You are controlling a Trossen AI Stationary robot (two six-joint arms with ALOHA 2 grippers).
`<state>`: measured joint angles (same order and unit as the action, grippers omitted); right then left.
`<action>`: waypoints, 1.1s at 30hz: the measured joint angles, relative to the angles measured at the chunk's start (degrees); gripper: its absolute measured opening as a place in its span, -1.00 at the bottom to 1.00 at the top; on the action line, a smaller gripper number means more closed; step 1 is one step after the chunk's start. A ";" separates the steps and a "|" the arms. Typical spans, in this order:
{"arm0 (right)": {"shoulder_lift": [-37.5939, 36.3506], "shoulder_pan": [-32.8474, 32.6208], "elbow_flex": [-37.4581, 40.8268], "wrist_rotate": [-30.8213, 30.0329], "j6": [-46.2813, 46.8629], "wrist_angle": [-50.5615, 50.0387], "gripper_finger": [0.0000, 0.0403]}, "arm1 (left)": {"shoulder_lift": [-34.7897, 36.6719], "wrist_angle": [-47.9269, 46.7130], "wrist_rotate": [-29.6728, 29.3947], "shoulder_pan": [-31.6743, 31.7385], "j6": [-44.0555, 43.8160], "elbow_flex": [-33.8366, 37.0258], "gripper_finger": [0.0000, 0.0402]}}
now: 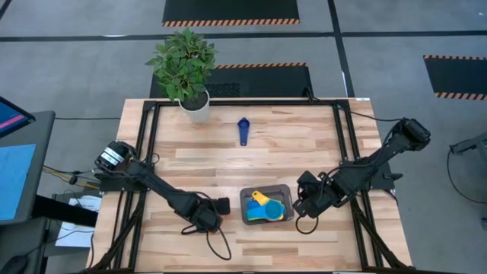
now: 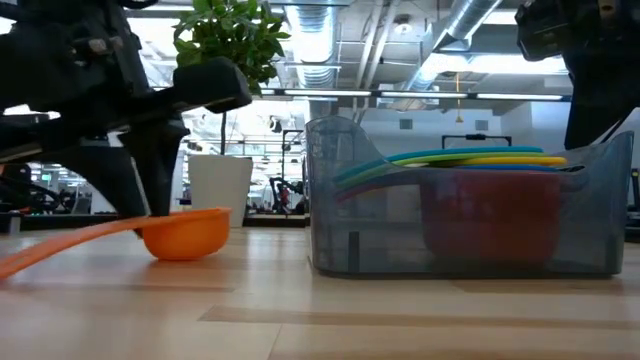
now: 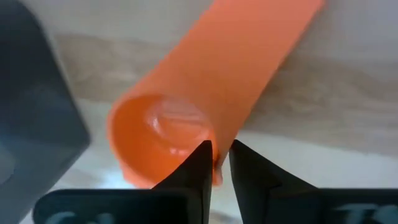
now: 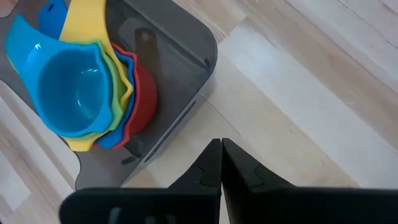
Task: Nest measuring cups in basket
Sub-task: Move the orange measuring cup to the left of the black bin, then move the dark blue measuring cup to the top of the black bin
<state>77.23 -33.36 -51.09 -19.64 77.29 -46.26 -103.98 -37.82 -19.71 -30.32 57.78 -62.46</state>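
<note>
Several measuring cups (image 4: 87, 93) sit nested in the grey basket (image 4: 180, 68), light blue on top, then green, yellow, blue and red. One orange cup (image 2: 185, 232) rests on the tabletop (image 1: 304, 144) just left of the basket, its rim pinched between the fingers of the left hand (image 3: 217, 163). One dark blue cup (image 1: 243, 131) lies well apart, near the potted plant (image 1: 185, 68). Right of the basket, the right hand (image 4: 221, 163) hovers clenched and empty.

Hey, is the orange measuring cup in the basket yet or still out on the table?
Out. The orange measuring cup sits upright on the table, beside the basket.
</note>
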 joint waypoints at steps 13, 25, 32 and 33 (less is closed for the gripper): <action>0.00 0.00 -0.02 0.02 -1.43 0.04 -0.91 | 0.02 0.97 -9.41 -0.96 -4.87 -0.52 -0.72; 0.00 0.00 -0.02 0.04 -1.43 0.02 -0.84 | 0.42 -24.97 -18.61 2.03 -27.62 -9.93 -0.71; 0.00 0.00 -0.02 0.10 -4.13 0.04 -0.89 | 8.28 -21.53 -16.29 19.95 -29.74 -10.15 -0.74; 0.00 0.00 -0.02 0.11 -4.20 0.04 -0.90 | 9.44 -17.20 -13.76 22.67 -28.86 -10.19 -0.75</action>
<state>77.23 -33.36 -51.11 -19.53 73.08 -46.22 -94.54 -55.02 -33.47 -7.64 28.92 -72.64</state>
